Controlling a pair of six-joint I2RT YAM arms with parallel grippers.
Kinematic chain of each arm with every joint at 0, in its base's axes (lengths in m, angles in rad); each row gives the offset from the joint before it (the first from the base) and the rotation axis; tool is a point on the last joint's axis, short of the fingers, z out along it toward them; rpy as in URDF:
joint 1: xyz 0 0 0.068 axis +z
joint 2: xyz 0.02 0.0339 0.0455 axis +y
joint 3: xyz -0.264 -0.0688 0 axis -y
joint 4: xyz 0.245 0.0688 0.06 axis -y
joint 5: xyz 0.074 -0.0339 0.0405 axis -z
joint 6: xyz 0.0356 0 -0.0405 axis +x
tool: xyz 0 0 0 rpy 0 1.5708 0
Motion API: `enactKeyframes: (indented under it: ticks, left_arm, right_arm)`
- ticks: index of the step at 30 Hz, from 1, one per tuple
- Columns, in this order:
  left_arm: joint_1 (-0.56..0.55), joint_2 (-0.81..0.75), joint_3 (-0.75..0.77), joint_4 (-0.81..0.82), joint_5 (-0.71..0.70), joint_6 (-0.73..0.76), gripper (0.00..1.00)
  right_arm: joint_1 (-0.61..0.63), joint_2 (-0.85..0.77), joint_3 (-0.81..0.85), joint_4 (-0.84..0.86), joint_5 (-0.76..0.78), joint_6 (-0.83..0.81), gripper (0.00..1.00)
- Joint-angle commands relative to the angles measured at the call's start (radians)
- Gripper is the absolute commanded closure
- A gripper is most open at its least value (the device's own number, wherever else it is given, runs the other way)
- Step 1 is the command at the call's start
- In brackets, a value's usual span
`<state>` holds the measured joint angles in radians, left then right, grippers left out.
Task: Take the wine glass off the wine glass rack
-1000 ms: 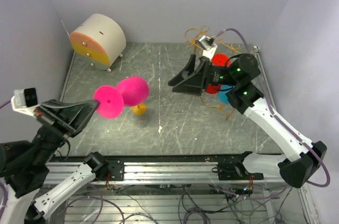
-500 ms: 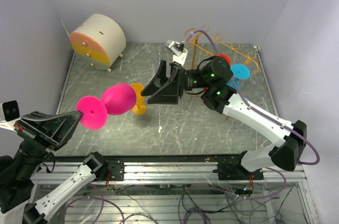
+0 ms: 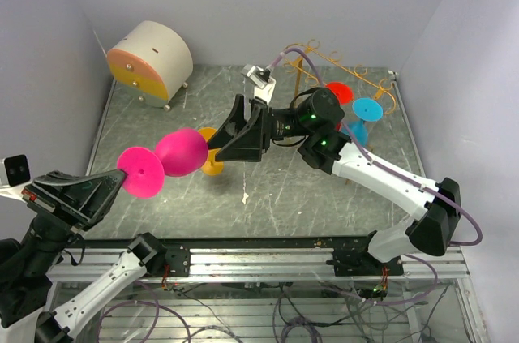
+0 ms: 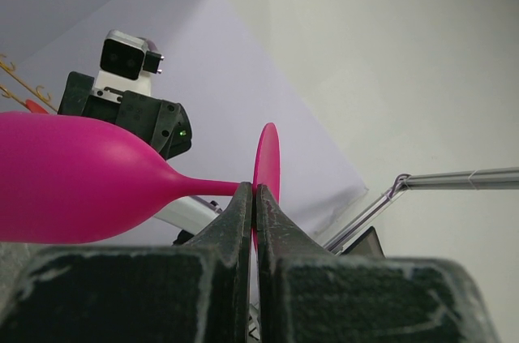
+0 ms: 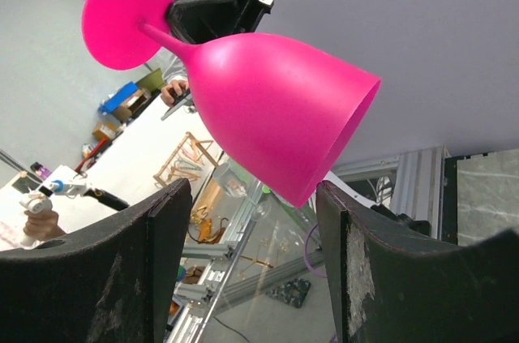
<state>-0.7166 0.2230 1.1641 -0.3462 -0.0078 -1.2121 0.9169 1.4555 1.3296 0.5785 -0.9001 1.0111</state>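
Note:
My left gripper (image 3: 122,182) is shut on the edge of the foot disc of a magenta wine glass (image 3: 182,152) and holds it in the air, lying sideways, over the left part of the table. In the left wrist view the fingers (image 4: 243,221) pinch the foot disc (image 4: 266,156) itself. My right gripper (image 3: 220,136) is open, right at the bowl's mouth; in the right wrist view the bowl (image 5: 268,108) hangs just above the gap between its spread fingers (image 5: 154,278). The gold wire rack (image 3: 324,62) stands at the back right, with a red glass (image 3: 339,92) and a blue glass (image 3: 366,109) on it.
A round cream-and-orange drawer box (image 3: 150,62) stands at the back left. An orange glass (image 3: 212,167) sits on the table below the magenta bowl, partly hidden. The walls close in the left, back and right sides.
My right arm has swung left from the rack to the magenta glass's bowl. My left arm has drawn the glass left and nearer, then held still.

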Motion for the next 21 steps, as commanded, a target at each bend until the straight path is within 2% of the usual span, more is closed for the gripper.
enactKeyframes:
  ticks: [1, 5, 10, 14, 16, 19, 21]
  left_arm:
    - [0.009, -0.035, -0.013, 0.03, -0.021, -0.002, 0.93]
    - [0.01, -0.044, -0.041, 0.079, -0.019, -0.007, 0.93]
    - [0.017, -0.048, -0.103, 0.197, 0.013, -0.033, 0.93]
    - [0.021, -0.05, -0.139, 0.263, 0.025, -0.048, 0.93]
    - [0.02, -0.048, -0.137, 0.262, 0.028, -0.043, 0.93]
    - [0.023, -0.052, -0.113, 0.227, 0.015, -0.026, 0.93]
    - [0.025, -0.056, -0.085, 0.183, 0.002, -0.011, 0.93]
  right_arm:
    - [0.014, 0.027, 0.029, 0.105, 0.003, 0.026, 0.38]
    - [0.019, 0.053, 0.017, 0.249, -0.018, 0.119, 0.38]
    - [0.021, 0.066, 0.008, 0.35, -0.02, 0.177, 0.39]
    - [0.022, 0.067, 0.004, 0.401, -0.023, 0.209, 0.44]
    - [0.022, 0.063, 0.0, 0.422, -0.025, 0.219, 0.54]
    - [0.022, 0.054, -0.003, 0.418, -0.027, 0.208, 0.79]
    - [0.023, 0.043, -0.008, 0.398, -0.026, 0.191, 0.92]
